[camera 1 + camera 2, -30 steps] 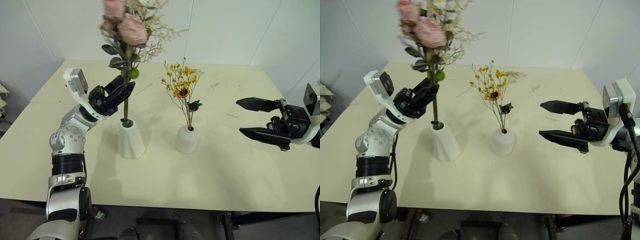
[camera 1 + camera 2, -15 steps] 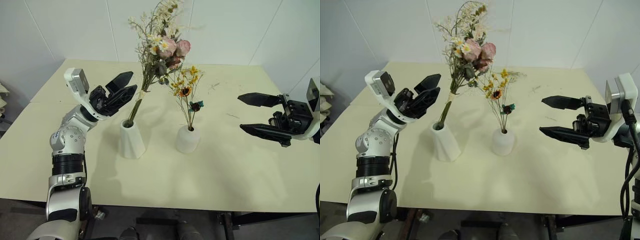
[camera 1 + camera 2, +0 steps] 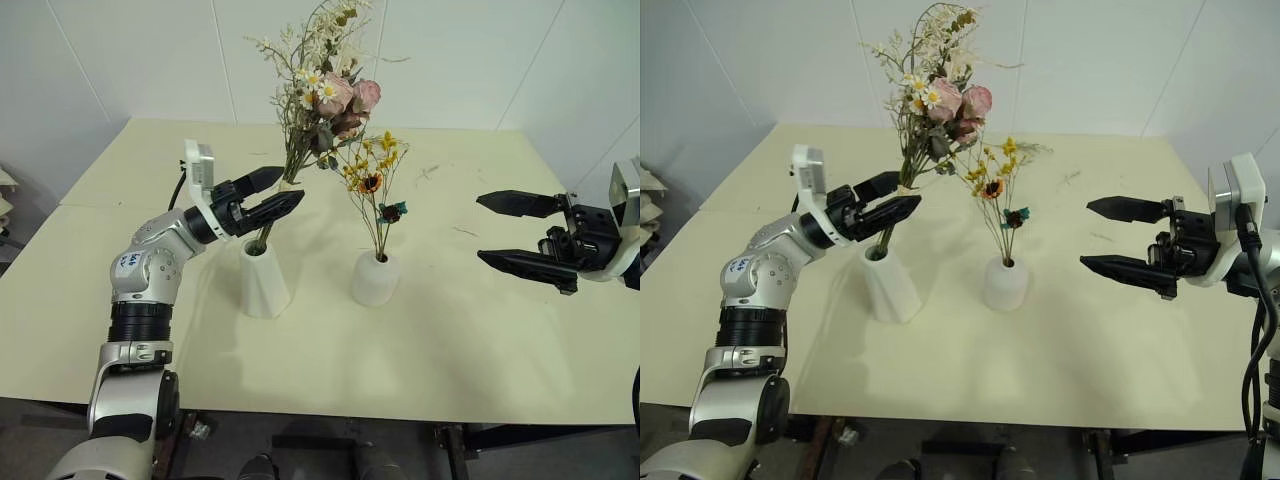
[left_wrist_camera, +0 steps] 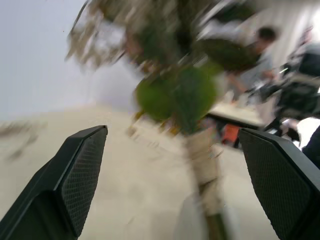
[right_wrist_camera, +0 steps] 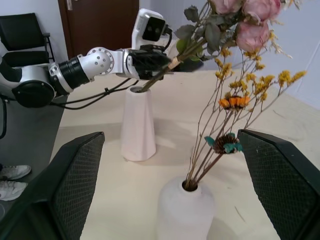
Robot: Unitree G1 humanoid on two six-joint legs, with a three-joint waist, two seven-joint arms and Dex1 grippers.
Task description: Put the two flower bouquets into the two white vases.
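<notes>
**A:** Where do the two bouquets stand?

**B:** The fuller bouquet, with pink roses, white daisies and grey-green leaves, has its stem in the mouth of the taller faceted vase. It is tilted, its head leaning over toward the thin bouquet. The thin bouquet, with tiny yellow blossoms and a small sunflower, stands nearly upright in the shorter rounded vase, just beside the taller vase on its right.

**A:** And the vases themselves?

**B:** Both stand upright and apart on the pale yellow table, the rounded one level with the taller vase, neither touching the other.

**A:** How is the left gripper placed relative to the taller vase?

**B:** The left gripper sits just above and slightly left of the taller vase's mouth, pointing toward the fuller bouquet's stem. Its two black fingers are spread wide and have hold of nothing; the stem passes close by their tips, and contact cannot be told. The left wrist view shows both fingers far apart with the blurred stem between them.

**A:** The right gripper?

**B:** The right gripper hangs well to the right of the taller vase, past the rounded vase, above the table. Its jaws are fully spread and empty, pointing toward the vases.
</notes>
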